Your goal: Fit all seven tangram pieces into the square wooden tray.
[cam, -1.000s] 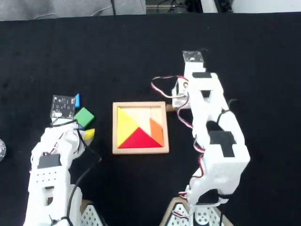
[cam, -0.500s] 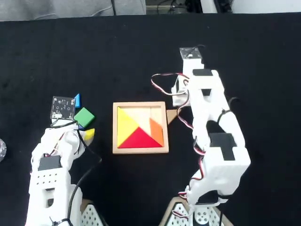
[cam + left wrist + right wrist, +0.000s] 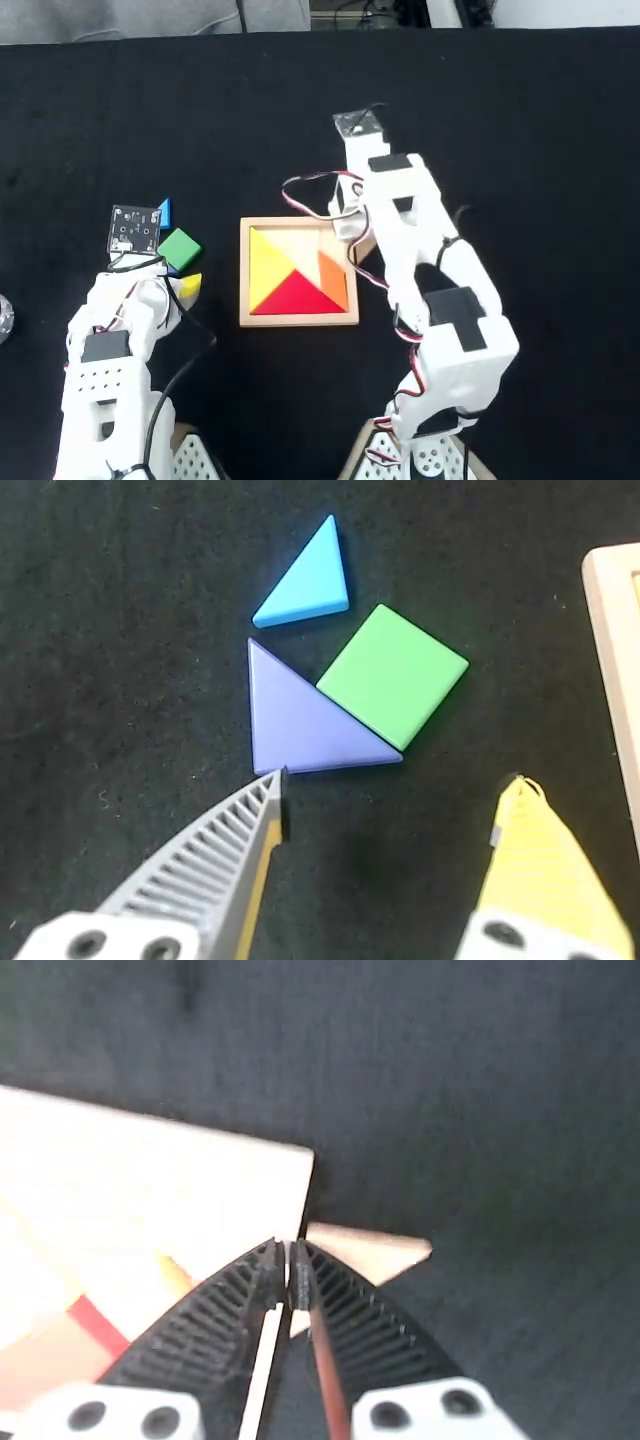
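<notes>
The square wooden tray sits mid-frame on the black table. It holds a large yellow triangle at its left, a large red triangle along the bottom and an orange piece at the right; its upper part is bare wood. The right gripper, fingers pressed together, is at the tray's upper right corner, just beside a pale tan triangle lying outside the rim. Left of the tray, a green square lies against a purple triangle, with a light blue triangle near. The left gripper gapes wide beside the purple one, grasping nothing.
</notes>
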You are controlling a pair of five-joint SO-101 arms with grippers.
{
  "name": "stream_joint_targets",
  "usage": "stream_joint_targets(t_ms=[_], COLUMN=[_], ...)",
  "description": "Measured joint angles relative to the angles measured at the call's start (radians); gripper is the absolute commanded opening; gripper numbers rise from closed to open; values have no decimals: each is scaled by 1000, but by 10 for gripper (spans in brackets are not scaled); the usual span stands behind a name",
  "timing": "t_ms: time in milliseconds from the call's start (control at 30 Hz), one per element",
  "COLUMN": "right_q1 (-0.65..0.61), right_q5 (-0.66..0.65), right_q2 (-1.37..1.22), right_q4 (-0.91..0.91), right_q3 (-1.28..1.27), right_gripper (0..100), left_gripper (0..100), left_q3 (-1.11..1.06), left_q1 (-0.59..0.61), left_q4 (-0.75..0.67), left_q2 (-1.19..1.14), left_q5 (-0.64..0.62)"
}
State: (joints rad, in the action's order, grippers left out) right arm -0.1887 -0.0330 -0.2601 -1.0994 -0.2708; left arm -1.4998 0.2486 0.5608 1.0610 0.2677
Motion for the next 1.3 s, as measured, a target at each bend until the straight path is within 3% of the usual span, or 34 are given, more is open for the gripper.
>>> stream_joint_targets(t_ms=[300, 500, 900, 967, 1133, 1300], right_q1=[3, 71, 92, 92, 92, 83], right_q5=[3, -38, -41, -31, 115, 249], right_q2=[6, 5, 118, 181, 245, 176], right_q4=[3, -9, -141, -143, -83, -71], right_q3=[-25, -26, -37, -75, -158, -157], right_gripper=[22, 22, 27, 60, 279, 304], left_gripper=[331, 331, 331, 331, 331, 331], left_q3=[0, 0, 0, 0, 0, 0], left_q1=[0, 0, 0, 0, 0, 0], left_q4=[0, 0, 0, 0, 0, 0], left_q2=[0, 0, 0, 0, 0, 0], left_q5=[0, 0, 0, 0, 0, 0])
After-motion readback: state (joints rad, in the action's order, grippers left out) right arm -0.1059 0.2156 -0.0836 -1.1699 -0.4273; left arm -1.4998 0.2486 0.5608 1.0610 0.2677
